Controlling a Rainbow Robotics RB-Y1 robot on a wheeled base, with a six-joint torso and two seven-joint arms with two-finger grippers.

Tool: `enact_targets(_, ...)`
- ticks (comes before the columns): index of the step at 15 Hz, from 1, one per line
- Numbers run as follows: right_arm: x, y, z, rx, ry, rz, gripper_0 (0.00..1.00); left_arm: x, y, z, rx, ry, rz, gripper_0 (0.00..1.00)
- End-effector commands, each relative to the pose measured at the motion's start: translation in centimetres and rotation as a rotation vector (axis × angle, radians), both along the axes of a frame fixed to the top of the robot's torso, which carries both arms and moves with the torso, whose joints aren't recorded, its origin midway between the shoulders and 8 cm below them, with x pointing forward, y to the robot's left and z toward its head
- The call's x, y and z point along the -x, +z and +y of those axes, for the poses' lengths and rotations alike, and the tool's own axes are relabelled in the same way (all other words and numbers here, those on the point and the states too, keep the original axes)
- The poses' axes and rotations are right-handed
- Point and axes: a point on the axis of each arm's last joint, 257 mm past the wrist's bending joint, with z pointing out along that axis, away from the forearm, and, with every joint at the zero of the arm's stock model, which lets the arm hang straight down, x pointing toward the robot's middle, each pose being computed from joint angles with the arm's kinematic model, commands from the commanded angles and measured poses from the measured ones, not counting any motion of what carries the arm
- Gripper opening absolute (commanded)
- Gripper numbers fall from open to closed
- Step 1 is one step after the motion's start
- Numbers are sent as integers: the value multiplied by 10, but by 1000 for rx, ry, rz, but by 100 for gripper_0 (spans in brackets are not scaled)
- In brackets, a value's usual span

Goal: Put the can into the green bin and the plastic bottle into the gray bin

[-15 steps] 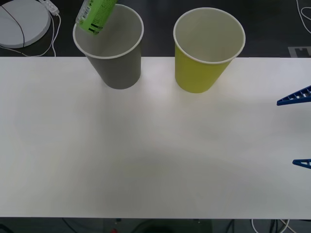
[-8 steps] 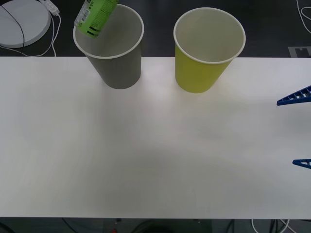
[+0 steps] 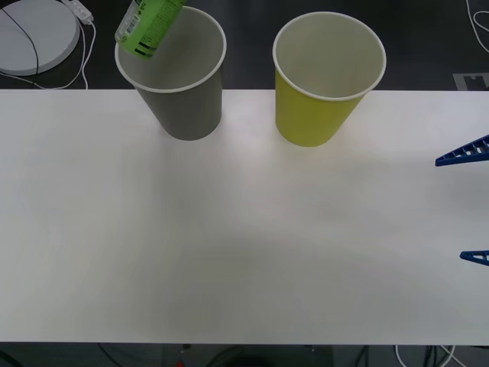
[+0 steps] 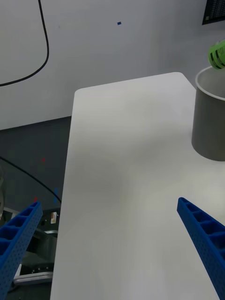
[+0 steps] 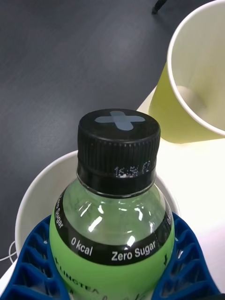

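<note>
The plastic bottle [image 3: 147,27], bright green with a black cap [image 5: 117,149], hangs tilted over the far-left rim of the gray bin [image 3: 176,76]. My left gripper [image 5: 112,267] is shut on the bottle's body, with a blue finger [image 5: 26,262] on each side. The gray bin's white rim [image 5: 35,199] lies directly beneath it. To the right of the gray bin stands the green bin [image 3: 327,80], upright. The can is out of view. My right gripper [image 3: 470,204] stands open over the table's right edge, holding nothing; its view shows the gray bin [image 4: 211,117] and the bottle [image 4: 217,54].
The white table [image 3: 229,245] stretches in front of both bins. A round white disc with a cable [image 3: 34,34] lies on the dark floor beyond the table's far-left corner.
The bottle has edged very slightly to the left above the gray bin's rim. The right gripper has not moved.
</note>
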Motion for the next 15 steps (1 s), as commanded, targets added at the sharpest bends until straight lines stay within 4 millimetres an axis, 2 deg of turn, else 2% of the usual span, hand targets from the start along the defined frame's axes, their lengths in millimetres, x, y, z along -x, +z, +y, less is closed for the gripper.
enact_targets(1,0,0,0,0,0,0,100,0,-1,0,1,-2,1,100)
enact_targets(15,0,0,0,0,0,0,100,1,1,6,12,-8,2,100)
